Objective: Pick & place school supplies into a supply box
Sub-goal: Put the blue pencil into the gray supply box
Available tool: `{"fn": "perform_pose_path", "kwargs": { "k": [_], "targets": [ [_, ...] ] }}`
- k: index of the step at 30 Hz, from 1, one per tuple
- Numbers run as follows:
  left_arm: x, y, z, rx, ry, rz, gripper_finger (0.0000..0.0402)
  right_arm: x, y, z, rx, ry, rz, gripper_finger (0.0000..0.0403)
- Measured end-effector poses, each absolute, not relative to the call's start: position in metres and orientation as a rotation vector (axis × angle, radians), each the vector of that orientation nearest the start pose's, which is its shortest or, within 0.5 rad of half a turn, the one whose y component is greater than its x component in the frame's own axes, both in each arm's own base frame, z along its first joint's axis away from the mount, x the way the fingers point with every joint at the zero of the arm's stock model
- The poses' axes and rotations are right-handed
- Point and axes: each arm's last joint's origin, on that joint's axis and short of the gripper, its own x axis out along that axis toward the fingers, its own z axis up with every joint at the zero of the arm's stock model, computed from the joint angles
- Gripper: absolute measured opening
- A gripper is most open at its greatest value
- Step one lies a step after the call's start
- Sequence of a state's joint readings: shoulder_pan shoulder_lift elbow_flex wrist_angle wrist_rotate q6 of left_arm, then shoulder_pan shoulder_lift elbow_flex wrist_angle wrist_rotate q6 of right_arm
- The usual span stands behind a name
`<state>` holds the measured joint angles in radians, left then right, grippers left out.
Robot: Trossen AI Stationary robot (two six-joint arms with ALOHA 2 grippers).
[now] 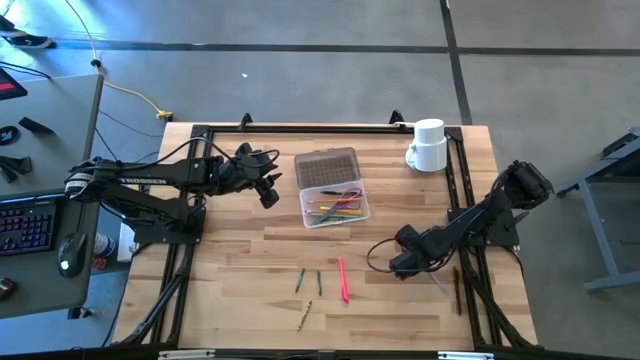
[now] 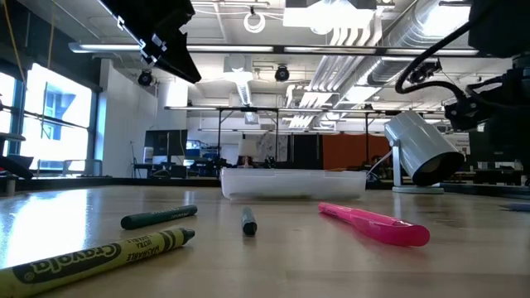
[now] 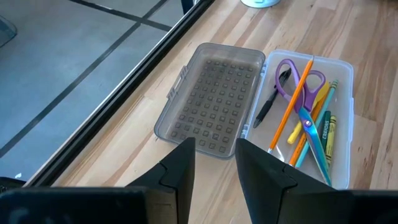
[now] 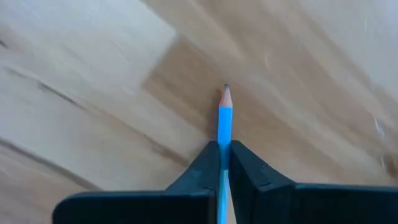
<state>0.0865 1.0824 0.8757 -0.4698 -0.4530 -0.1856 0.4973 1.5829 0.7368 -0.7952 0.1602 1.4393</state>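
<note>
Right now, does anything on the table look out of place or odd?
Nothing damaged or spilled. The supply box sits open with its lid flat. A pink pen and three green crayons lie loose on the table. The right gripper fingers pinch a blue pencil.

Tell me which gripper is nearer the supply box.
Left. The left gripper hovers just beside the supply box, on its lid side. The right gripper is farther off, low by the table's right edge, jaws shut on a blue pencil.

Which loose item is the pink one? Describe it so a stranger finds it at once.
Start at the clear supply box mid-table and move toward the table's near edge. The pink pen lies there alone, right of three short green crayons; it is longer than they are and the only pink item.
</note>
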Motion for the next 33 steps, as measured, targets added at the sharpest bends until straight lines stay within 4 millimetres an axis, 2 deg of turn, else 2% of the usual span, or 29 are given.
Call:
{"fn": "perform_pose_path", "kwargs": {
  "k": [6,11,16,20,25,27,30,33],
  "targets": [
    [0.22,0.032,0.287,-0.051,0.616,0.578,0.015,0.215,0.097,0.133,0.555,1.175,-0.746,0.0003],
    [0.22,0.032,0.287,-0.051,0.609,0.58,0.015,0.243,0.081,0.157,0.465,0.927,-0.546,0.0003],
    [0.22,0.032,0.287,-0.04,0.611,0.579,0.015,0.265,0.057,0.197,0.202,0.662,-0.343,0.0002],
    [0.22,0.032,0.287,-0.019,0.618,0.574,0.015,0.274,0.037,0.219,-0.05,0.541,-0.202,0.0002],
    [0.22,0.032,0.288,0.004,0.619,0.566,0.015,0.288,0.006,0.214,-0.228,0.523,-0.021,0.0004],
    [0.221,0.032,0.288,0.011,0.614,0.564,0.015,0.297,-0.002,0.214,-0.279,0.442,0.014,0.0007],
    [0.221,0.032,0.289,0.028,0.61,0.557,0.015,0.31,-0.01,0.224,-0.286,0.332,0.022,0.0008],
    [0.222,0.032,0.29,0.03,0.604,0.555,0.015,0.321,-0.017,0.222,-0.267,0.387,0.026,0.0006]
  ]
}}
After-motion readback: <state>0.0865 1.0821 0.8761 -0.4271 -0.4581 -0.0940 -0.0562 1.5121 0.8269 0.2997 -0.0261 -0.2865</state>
